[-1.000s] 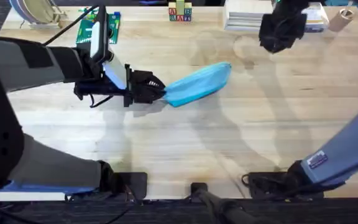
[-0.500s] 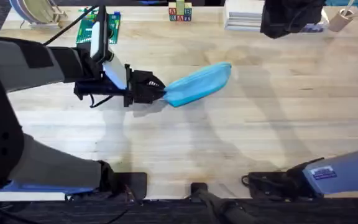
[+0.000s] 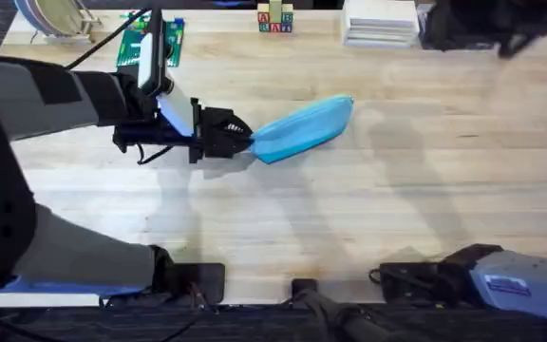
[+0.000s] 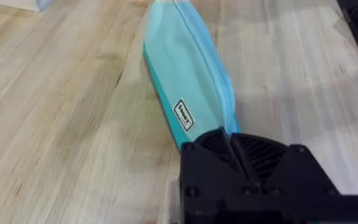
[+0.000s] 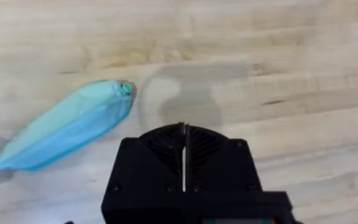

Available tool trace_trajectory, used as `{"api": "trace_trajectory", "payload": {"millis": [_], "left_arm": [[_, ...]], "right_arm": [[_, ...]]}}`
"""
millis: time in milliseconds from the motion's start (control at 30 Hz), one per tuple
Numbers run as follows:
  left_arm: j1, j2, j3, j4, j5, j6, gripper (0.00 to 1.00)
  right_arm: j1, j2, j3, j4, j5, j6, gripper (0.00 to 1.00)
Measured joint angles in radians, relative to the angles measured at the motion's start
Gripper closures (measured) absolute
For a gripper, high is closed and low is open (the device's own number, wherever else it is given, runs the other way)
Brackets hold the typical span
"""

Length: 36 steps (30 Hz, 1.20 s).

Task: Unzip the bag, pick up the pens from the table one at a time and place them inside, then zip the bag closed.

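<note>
Bag (image 3: 302, 127) mid-table, zipped, pens apparently inside; left gripper (image 3: 243, 139) clamps its 8 o'clock end, right gripper (image 5: 183, 163) shut and empty at 1 o'clock; closing step looks done, next: release

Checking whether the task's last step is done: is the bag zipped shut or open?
Shut, as far as shows: the bag has its zipper seam running closed along the visible length. The left gripper hides one end, so that part cannot be told.
</note>
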Motion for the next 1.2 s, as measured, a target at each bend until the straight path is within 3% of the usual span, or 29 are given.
{"api": "trace_trajectory", "payload": {"millis": [267, 400, 467, 633, 667, 1000, 1033, 1067, 1133, 1200], "left_arm": [[0.0, 0.0, 0.0, 0.0, 0.0, 0.0, 0.959], [0.0, 0.0, 0.0, 0.0, 0.0, 0.0, 0.959], [0.0, 0.0, 0.0, 0.0, 0.0, 0.0, 0.959], [0.0, 0.0, 0.0, 0.0, 0.0, 0.0, 0.959], [0.0, 0.0, 0.0, 0.0, 0.0, 0.0, 0.959], [0.0, 0.0, 0.0, 0.0, 0.0, 0.001, 0.94], [0.0, 0.0, 0.0, -0.001, -0.001, 0.0, 0.525], [0.001, 0.0, 0.0, 0.0, -0.002, 0.0, 0.365], [0.002, 0.0, 0.0, -0.001, -0.002, 0.001, 0.12], [0.002, 0.0, 0.0, 0.0, -0.004, -0.003, 0.008]], "right_arm": [[0.0, -0.207, -0.306, 0.059, -0.07, -0.002, 0.969], [0.0, -0.312, -0.374, 0.092, -0.163, -0.037, 0.964], [0.0, -0.364, -0.376, 0.102, -0.22, -0.066, 0.797], [0.0, -0.453, -0.376, 0.105, -0.33, -0.113, 0.095], [0.0, -0.462, -0.376, 0.104, -0.345, -0.12, 0.029], [0.0, -0.461, -0.376, 0.088, -0.404, -0.135, 0.005], [0.0, -0.446, -0.376, 0.083, -0.405, -0.135, 0.006], [0.0, -0.44, -0.376, 0.081, -0.405, -0.135, 0.006], [0.0, -0.429, -0.376, 0.08, -0.405, -0.135, 0.006], [0.0, -0.411, -0.376, 0.078, -0.405, -0.135, 0.006]]}}
